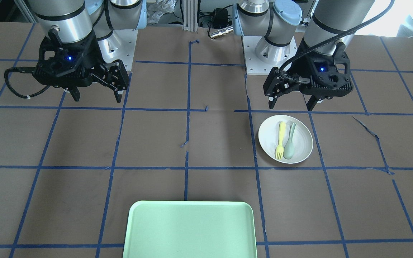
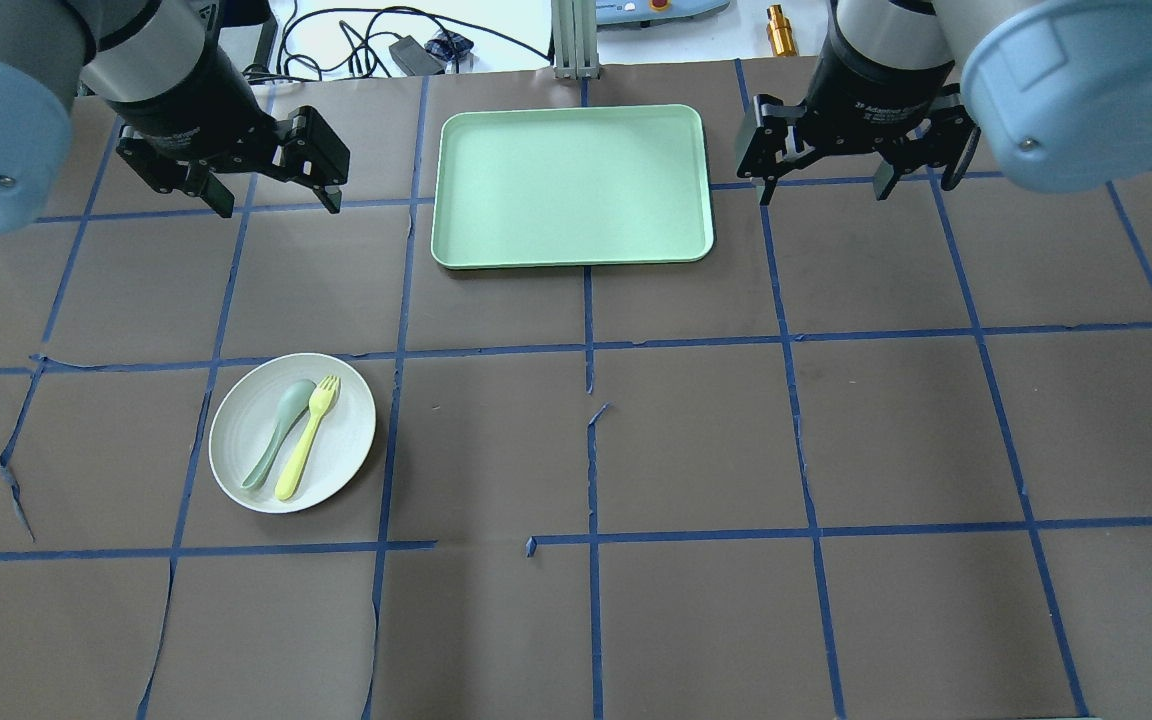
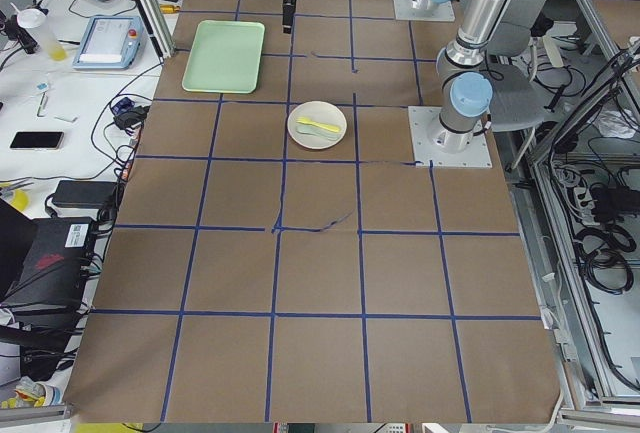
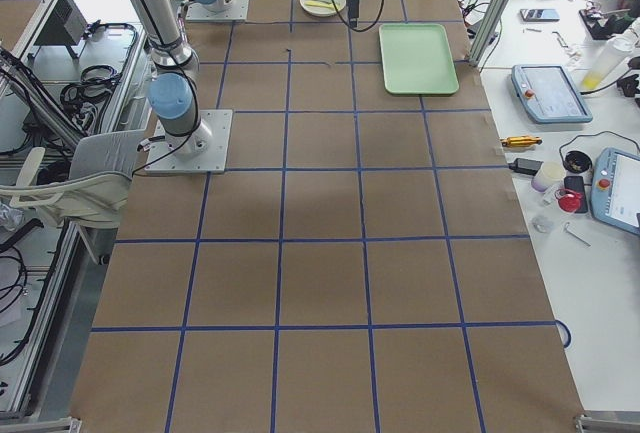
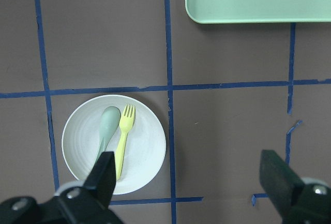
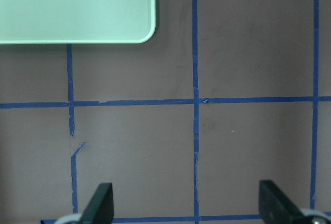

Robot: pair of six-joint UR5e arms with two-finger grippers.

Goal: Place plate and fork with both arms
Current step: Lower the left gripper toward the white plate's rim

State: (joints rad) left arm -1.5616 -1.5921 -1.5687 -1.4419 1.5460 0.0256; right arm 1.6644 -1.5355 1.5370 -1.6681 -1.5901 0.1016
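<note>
The white plate (image 2: 341, 452) lies on the table on my left side, with the pale yellow fork (image 2: 308, 437) and a grey-green spoon (image 2: 279, 432) side by side in it. The plate (image 5: 146, 146) and fork (image 5: 123, 141) also show in the left wrist view, and in the front view the plate (image 1: 268, 138) holds the fork (image 1: 281, 139). My left gripper (image 2: 280, 208) is open and empty, held above the table; in the front view it (image 1: 290, 106) hangs just robot-side of the plate. My right gripper (image 2: 822, 195) is open and empty, to the right of the tray.
A rectangular mint-green tray (image 2: 574, 185) lies at the far middle of the table, between the two grippers; it also shows in the front view (image 1: 190, 229). The brown table cover carries a grid of blue tape. Cables and devices lie beyond the far edge.
</note>
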